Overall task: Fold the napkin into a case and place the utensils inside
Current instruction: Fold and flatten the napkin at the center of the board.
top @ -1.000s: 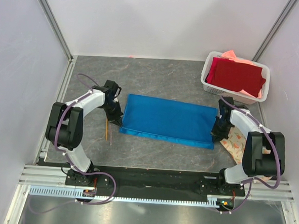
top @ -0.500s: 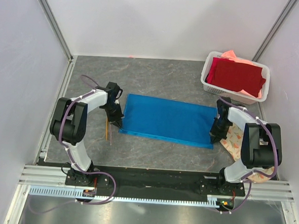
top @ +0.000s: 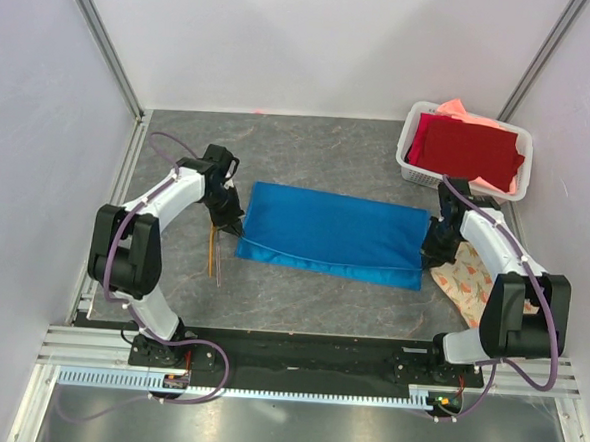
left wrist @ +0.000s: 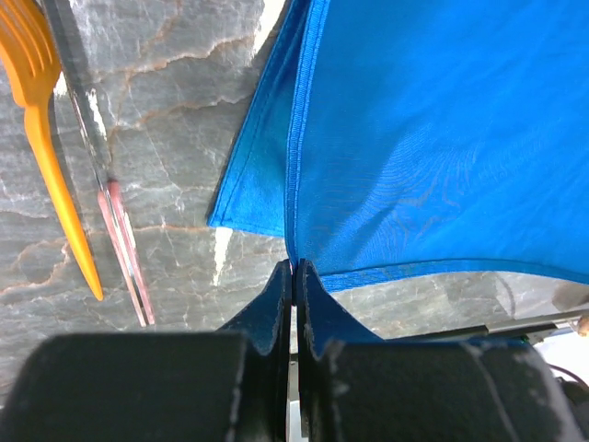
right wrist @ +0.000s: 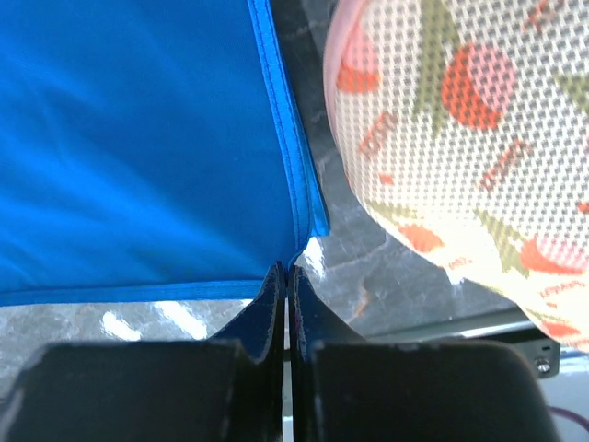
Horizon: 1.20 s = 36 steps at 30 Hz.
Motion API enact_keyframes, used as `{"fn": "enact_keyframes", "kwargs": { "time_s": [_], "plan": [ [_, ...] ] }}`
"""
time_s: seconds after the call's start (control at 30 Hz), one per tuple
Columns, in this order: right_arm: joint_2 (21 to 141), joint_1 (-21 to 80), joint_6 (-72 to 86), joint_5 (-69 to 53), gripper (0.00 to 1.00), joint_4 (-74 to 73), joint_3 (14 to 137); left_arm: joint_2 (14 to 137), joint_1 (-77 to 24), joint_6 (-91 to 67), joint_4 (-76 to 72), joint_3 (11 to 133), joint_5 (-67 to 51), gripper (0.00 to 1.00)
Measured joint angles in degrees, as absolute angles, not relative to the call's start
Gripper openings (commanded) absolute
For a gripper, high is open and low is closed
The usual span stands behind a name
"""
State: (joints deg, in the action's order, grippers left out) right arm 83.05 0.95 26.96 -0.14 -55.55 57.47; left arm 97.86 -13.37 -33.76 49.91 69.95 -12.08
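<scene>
- At the left of the grey stone-patterned worktop, the thin orange-brown stick utensils lie side by side, just beside the blue cloth's left edge but not touching it. The left wrist view shows one as an orange plastic fork and another as a slim metal piece with a pale pink end.
- The left tool is clenched on the near-left corner of the bright blue thin cloth napkin, whose hem runs straight into the closed jaws.
- The napkin lies across the middle of the worktop as a wide folded rectangle. At its left edge an upper layer shows over a lower one.
- The right tool is clenched on the napkin's near-right corner.
- A round floral-patterned mesh mat lies just right of that corner, partly under the right arm.
- A white plastic basket in the far right corner holds a dark red cloth on top of a salmon-pink cloth.
</scene>
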Motion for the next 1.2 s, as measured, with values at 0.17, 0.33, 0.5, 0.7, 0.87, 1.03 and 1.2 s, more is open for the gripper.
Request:
{"fn": "enact_keyframes", "kwargs": {
  "time_s": [0.17,0.33,0.5,0.7,0.87,1.03,1.2],
  "plan": [
    [81.8,1.0,27.0,-0.1,0.00,-57.1,57.5,97.3,-13.4,-33.8,51.0,70.0,-12.1,0.02],
    [82.0,1.0,27.0,-0.1,0.00,-56.2,56.2,97.4,-13.4,-33.8,51.1,69.8,-11.9,0.02],
    [84.5,1.0,27.0,-0.2,0.00,-54.1,54.1,99.5,-13.4,-33.7,50.9,69.8,-10.5,0.02],
    [88.3,1.0,27.2,-0.4,0.00,-51.0,52.4,105.0,-13.4,-33.1,50.5,69.8,-9.1,0.02],
    [89.3,1.0,27.2,-1.3,0.00,-49.3,50.7,106.3,-13.4,-32.5,50.3,69.8,-8.5,0.02],
    [89.9,1.0,27.2,-1.6,0.18,-48.4,50.2,106.3,-13.4,-32.2,49.8,69.8,-8.5,0.18],
    [90.0,1.0,26.3,-2.0,0.56,-49.1,50.3,106.0,-13.4,-31.6,49.7,69.8,-8.6,0.49]
  ]
}}
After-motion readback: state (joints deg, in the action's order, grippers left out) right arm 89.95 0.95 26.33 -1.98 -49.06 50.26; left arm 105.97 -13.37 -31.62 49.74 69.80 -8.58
